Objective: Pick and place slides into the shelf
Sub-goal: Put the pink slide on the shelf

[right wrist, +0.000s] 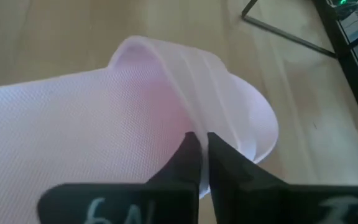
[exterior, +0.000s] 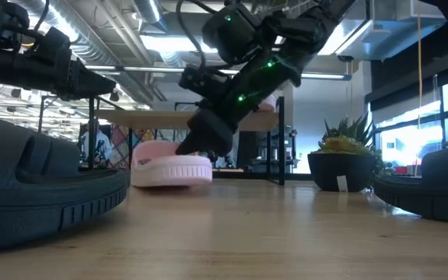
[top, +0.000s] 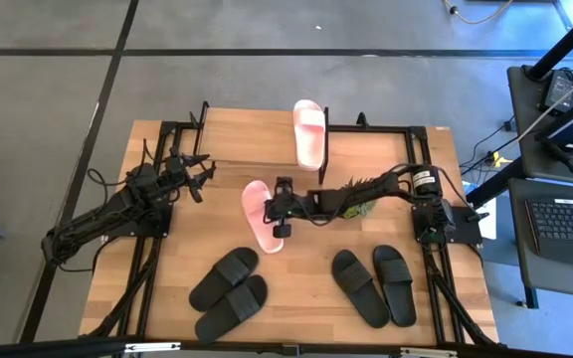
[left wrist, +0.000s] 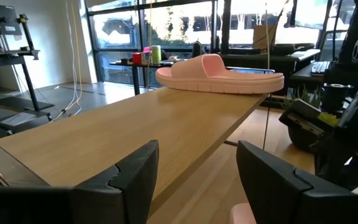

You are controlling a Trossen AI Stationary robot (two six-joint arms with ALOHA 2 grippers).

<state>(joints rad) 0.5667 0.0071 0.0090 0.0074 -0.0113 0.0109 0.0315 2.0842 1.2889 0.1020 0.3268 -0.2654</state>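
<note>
We see the wooden worktop [top: 306, 288] carrying everything. At its far edge stands the shelf [top: 257, 139], a light plank on a black frame, with one pale pink slide [top: 308, 132] lying on top near its right end. Nearer the front lie two black pairs, one pair [top: 229, 292] to the left, angled, and the other pair [top: 373, 284] to the right. The right arm reaches across the middle of the worktop to the second pink slide [top: 258, 214], which rests on the worktop just in front of the shelf. Its right claw [right wrist: 202, 152] is pinched closed on the edge of that slide's strap. The left claw [top: 199, 171] hovers at the shelf's left end, its fingers [left wrist: 126, 180] spread wide and empty.
</note>
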